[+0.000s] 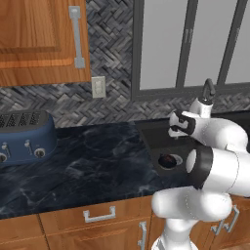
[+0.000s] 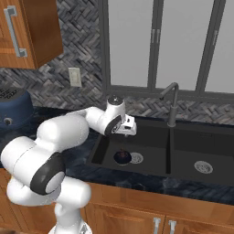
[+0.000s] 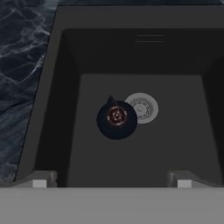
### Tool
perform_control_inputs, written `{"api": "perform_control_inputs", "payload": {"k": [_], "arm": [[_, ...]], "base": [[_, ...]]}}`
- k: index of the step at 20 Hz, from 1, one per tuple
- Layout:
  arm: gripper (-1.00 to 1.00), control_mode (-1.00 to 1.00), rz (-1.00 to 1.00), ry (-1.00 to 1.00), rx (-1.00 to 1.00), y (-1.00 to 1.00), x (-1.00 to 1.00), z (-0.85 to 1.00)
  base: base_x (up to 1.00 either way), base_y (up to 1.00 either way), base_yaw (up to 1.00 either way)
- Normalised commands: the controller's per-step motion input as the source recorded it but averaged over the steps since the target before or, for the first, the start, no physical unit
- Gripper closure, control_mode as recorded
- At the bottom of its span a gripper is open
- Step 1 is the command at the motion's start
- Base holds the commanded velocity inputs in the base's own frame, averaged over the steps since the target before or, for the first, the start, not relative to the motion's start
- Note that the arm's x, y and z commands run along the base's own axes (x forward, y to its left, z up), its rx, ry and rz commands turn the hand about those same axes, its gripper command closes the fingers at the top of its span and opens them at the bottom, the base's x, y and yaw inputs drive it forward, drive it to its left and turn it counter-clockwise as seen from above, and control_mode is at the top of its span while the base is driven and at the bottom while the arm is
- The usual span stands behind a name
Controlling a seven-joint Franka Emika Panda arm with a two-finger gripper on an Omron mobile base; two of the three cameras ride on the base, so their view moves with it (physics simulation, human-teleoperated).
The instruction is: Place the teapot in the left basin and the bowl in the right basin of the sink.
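Your gripper (image 2: 129, 129) is hanging over the left basin (image 2: 151, 145) of the sink (image 2: 219, 137) with its 2 fingers spread wide and nothing between them; in the hand view the fingertips (image 3: 39, 180) are sitting far apart at the bottom edge. You are looking straight down on the teapot (image 3: 117, 118), which is resting on the basin floor well below the gripper, apart from it, and touching or overlapping the near side of the round silver drain (image 3: 142, 107). In the right base view the teapot (image 2: 122, 156) is sitting just left of that drain (image 2: 136, 158), directly under the hand.

You are getting a clear look at the teapot (image 1: 168, 160) in the left base view, though the arm's white elbow is covering much of the sink there. Its arched handle is hard to make out from above against the dark body.

Around you, the right basin (image 2: 201, 153) is lying beyond the central divider with its own drain (image 2: 203, 167), and the grey gooseneck faucet (image 2: 171, 103) is standing behind the divider, to the right of the gripper. A blue toaster (image 1: 24, 136) is sitting on the dark marble counter (image 1: 97, 166) far to the left, below and to the left of a wall outlet (image 1: 98, 87).
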Motion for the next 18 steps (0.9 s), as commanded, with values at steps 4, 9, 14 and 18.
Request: {"api": "perform_control_inputs", "payload": {"k": [4,9,14,18], "arm": [[-1.00,-1.00,-0.04,-0.10,-0.01,0.13,-0.39,0.34],[-1.00,-1.00,-0.06,0.00,-0.05,0.12,-0.36,0.37],[-1.00,-1.00,-0.09,0.01,-0.06,0.07,-0.35,0.36],[-1.00,-1.00,-0.06,0.01,-0.02,0.01,-0.39,0.27]], "base": [[0.00,0.00,0.00],[0.00,0.00,0.00],[0.00,0.00,0.00],[0.00,0.00,0.00]]}}
